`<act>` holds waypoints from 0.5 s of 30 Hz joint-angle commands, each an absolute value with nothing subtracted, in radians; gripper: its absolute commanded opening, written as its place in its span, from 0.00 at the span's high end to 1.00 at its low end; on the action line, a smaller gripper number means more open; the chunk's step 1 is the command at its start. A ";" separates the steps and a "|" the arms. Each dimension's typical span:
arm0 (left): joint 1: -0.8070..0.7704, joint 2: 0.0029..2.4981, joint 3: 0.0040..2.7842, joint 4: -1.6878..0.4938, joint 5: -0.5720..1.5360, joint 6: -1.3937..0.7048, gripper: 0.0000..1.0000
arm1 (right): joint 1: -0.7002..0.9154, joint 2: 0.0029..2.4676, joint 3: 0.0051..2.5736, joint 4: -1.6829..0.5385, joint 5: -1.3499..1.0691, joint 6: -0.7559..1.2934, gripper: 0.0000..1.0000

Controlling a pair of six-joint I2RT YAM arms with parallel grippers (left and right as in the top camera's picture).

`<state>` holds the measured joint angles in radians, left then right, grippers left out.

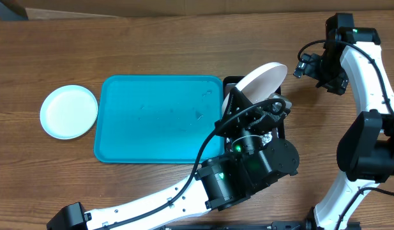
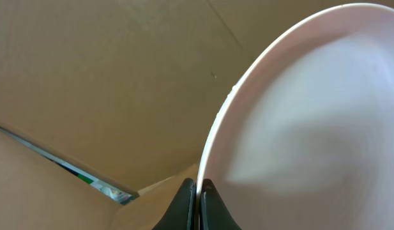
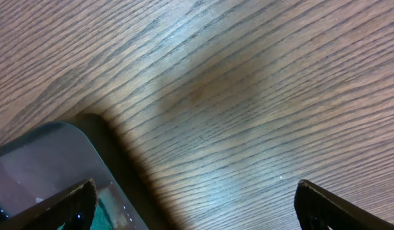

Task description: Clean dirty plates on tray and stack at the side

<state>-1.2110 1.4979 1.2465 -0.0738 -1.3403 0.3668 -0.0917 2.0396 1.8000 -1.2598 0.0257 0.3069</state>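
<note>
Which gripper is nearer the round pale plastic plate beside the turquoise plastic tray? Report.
Left. The left gripper, shut on a tilted white plate, is across the tray from the pale plate; right gripper farther right.

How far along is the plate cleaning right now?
Done: a pale plate rests on the table left of the turquoise tray, which holds no plates, only specks. In hand: the left pincer is shut on the rim of a white plate, tilted over the black tray. The right pincer hangs open and empty. Left: finishing that plate and stacking it with the pale one.
</note>
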 commanded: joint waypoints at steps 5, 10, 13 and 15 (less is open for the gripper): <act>-1.211 1.479 1.262 -0.036 -1.361 0.436 0.96 | -0.095 2.031 1.812 -1.258 0.025 0.311 0.00; -1.211 1.479 1.262 0.010 -1.362 0.522 0.96 | -0.095 2.031 1.812 -1.258 0.025 0.311 0.00; -1.211 1.479 1.262 0.037 -1.372 0.532 0.96 | -0.095 2.031 1.812 -1.258 0.025 0.311 0.00; -1.211 1.479 1.262 0.043 -1.372 0.522 0.96 | -0.095 2.031 1.812 -1.258 0.025 0.311 0.00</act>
<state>-1.2110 1.4979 1.2465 0.0292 -1.3449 0.4992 -0.0917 2.0396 1.8000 -1.2598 0.0254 0.3069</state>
